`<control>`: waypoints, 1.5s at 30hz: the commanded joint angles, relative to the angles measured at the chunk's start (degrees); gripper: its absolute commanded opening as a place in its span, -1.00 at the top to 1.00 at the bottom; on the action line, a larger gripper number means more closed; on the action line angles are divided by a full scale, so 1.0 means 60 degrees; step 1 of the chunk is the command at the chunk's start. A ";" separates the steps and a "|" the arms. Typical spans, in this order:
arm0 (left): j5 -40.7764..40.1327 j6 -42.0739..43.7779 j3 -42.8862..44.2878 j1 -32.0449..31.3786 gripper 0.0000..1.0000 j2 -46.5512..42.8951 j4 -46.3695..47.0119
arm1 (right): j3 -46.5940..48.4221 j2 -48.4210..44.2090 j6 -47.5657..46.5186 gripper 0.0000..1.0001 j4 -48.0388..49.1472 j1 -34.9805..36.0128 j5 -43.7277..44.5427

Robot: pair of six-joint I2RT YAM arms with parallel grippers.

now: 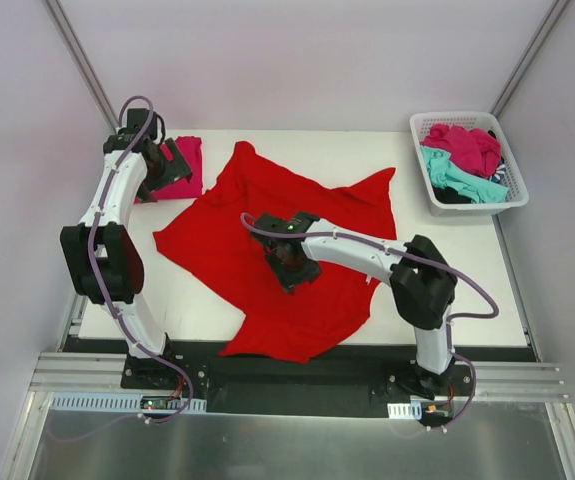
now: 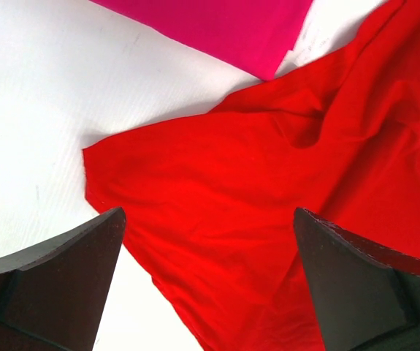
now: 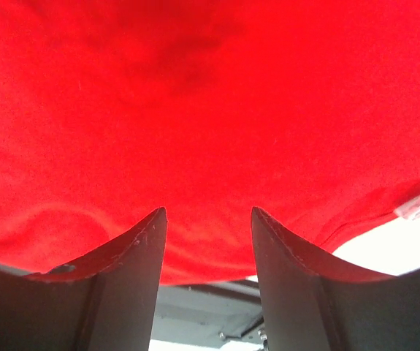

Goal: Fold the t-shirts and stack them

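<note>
A large bright red t-shirt lies spread and rumpled across the middle of the white table. My right gripper hangs low over the shirt's middle. In the right wrist view that gripper is open, with red cloth filling the view beyond the tips and nothing pinched. A folded magenta-pink t-shirt lies at the far left. My left gripper hovers, wide open, above a corner of the red shirt, with the magenta shirt beyond it.
A white lattice basket stands at the back right and holds a magenta t-shirt, a teal one and dark cloth. A black rail runs along the table's near edge by the arm bases. A white label shows on the red shirt.
</note>
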 commanded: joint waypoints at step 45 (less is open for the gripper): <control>-0.2757 0.3698 0.6931 -0.2838 -0.98 0.7805 -0.1957 | -0.0945 -0.1718 0.1180 -0.02 0.0551 -0.4365 -0.1064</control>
